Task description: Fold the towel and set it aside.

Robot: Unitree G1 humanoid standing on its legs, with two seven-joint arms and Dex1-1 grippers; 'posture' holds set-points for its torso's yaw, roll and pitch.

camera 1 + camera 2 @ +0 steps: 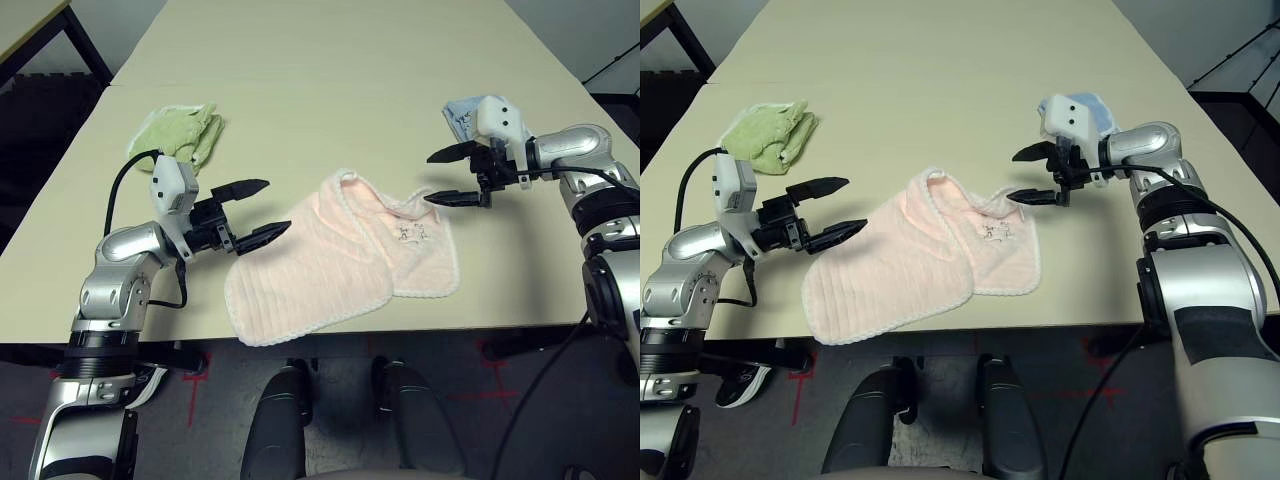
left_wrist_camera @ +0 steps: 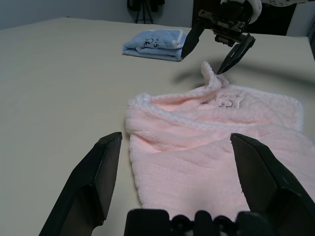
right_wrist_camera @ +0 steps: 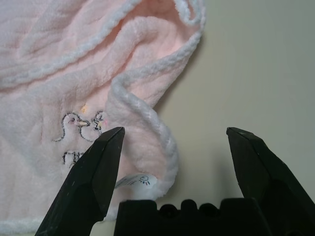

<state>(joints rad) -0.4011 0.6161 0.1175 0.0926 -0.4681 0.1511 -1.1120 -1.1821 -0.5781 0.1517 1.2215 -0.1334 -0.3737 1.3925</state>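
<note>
Pink towel [image 1: 320,265] loosely folded — open fingers [image 1: 264,235] either side

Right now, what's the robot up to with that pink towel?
It's partway through folding the towel, which lies loosely doubled and uneven at the table's near edge. Both the left tool and the right tool are open beside it, holding nothing.
</note>
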